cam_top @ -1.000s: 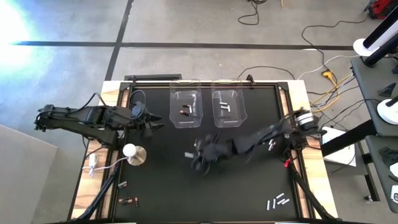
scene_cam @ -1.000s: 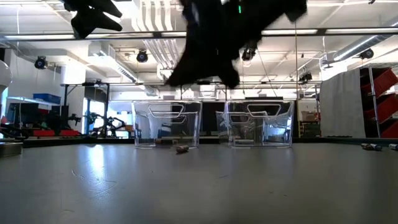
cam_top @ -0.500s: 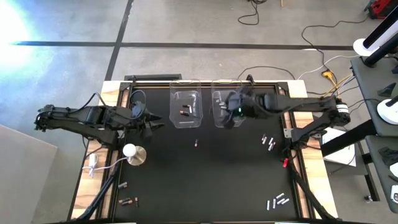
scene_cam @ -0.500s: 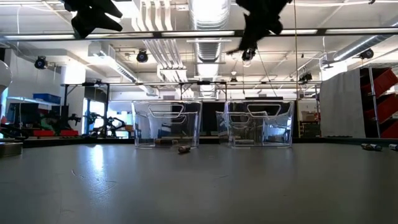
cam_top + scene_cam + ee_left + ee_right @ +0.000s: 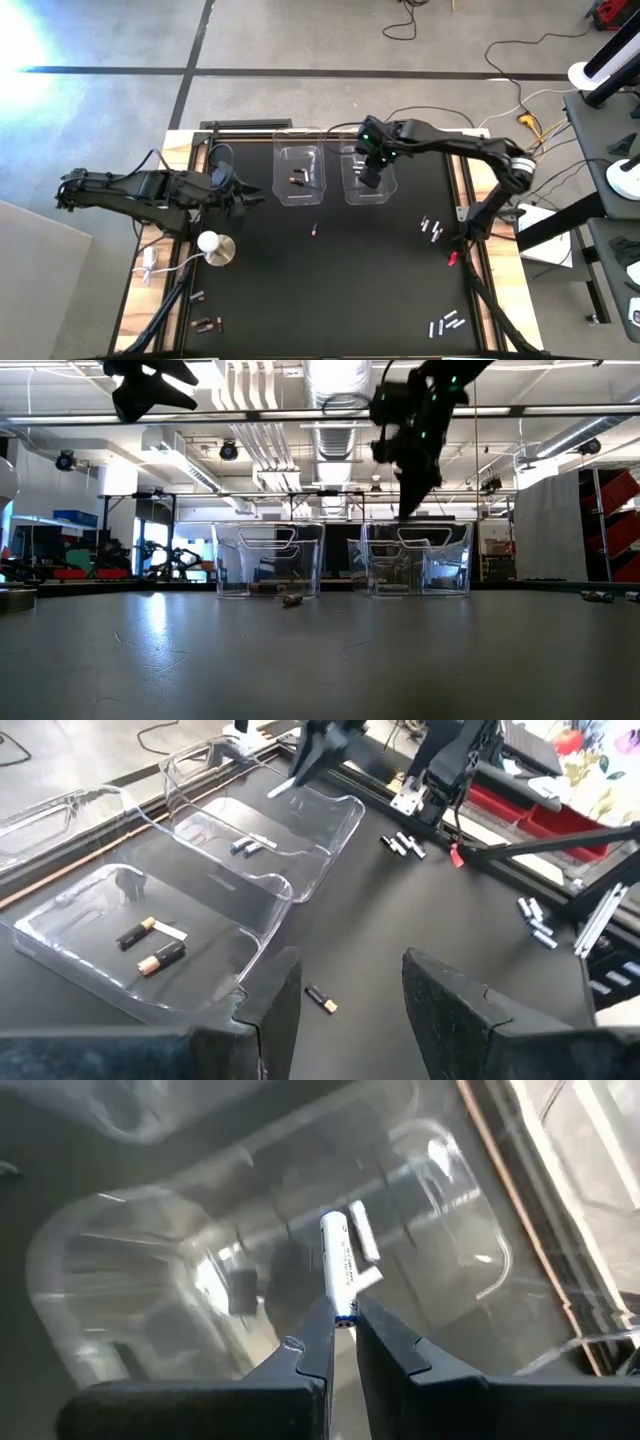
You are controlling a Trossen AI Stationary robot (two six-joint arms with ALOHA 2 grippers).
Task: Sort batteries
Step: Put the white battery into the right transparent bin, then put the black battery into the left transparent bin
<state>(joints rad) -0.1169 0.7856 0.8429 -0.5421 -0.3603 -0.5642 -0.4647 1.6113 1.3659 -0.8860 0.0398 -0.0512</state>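
- Right now I am holding a silvery battery [image 5: 338,1268] pinched at its end between the right gripper [image 5: 340,1323] fingers, hanging over the right bin [image 5: 386,186] at about one o'clock on the table [image 5: 380,290].
- Two silvery ones are lying in that bin already, and dark ones in the left bin [image 5: 281,187].
- Still waiting: one dark stray [image 5: 316,231] mid-table, clusters at three, four and eight o'clock.
- I am parking the left gripper [image 5: 345,1010] at nine o'clock, fingers apart, empty.

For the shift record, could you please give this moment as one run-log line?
right gripper: shut on silvery battery, above right bin | left gripper: open, waiting at table's left | dark battery: loose on table
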